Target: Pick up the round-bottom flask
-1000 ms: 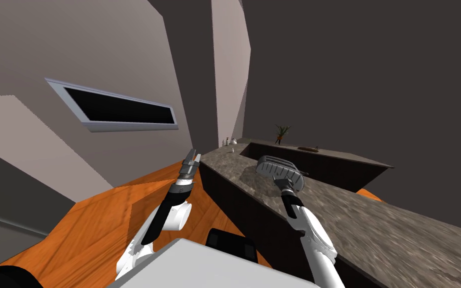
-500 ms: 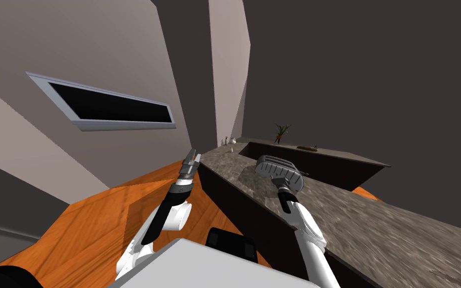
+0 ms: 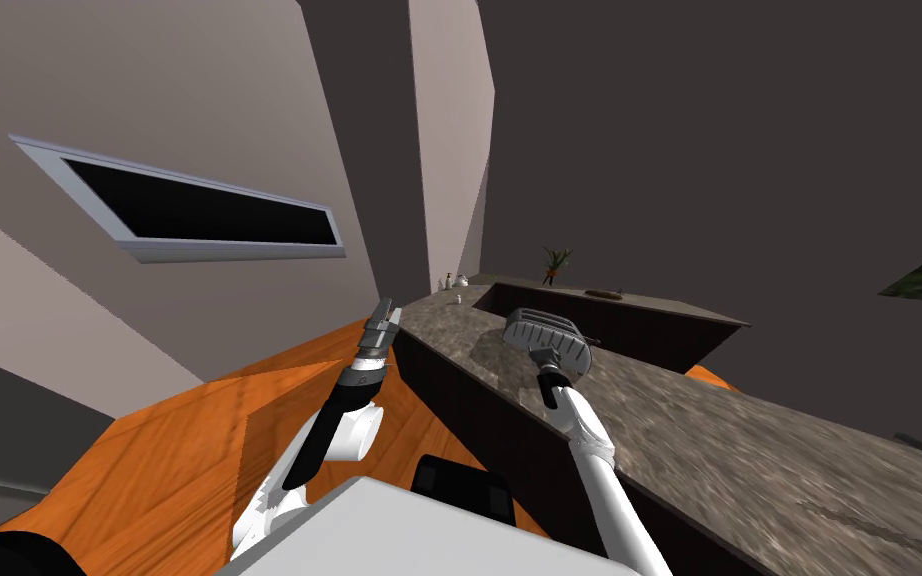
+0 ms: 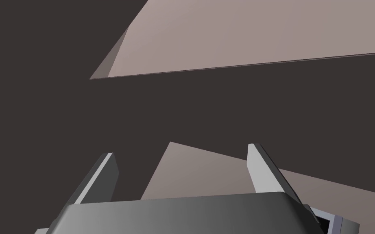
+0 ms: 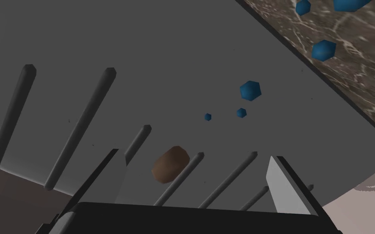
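Three small white vessels [image 3: 454, 284] stand at the far end of the mottled stone counter [image 3: 709, 450]; they are too small to tell which is the round-bottom flask. My right gripper [image 5: 195, 156] is open and hangs close over a grey ribbed tray [image 5: 150, 73], well short of those vessels. A brown lump [image 5: 169, 163] and a few blue specks [image 5: 250, 90] lie on that tray between and beyond the fingers. In the head view the right gripper [image 3: 547, 352] meets the tray [image 3: 549, 335] mid-counter. My left gripper [image 3: 381, 322] is open and raised beside the counter's near corner; its fingers [image 4: 101, 174] hold nothing.
A raised dark ledge [image 3: 639, 320] runs behind the tray, carrying a potted plant [image 3: 554, 266] and a flat brown item [image 3: 604, 294]. The counter's dark front [image 3: 469, 410] drops to an orange wood floor [image 3: 189, 450]. A framed window [image 3: 199, 215] is on the left wall.
The whole head view has shifted, so my base has moved. My right arm has stretched a little further toward the ribbed tray. The left arm holds still.
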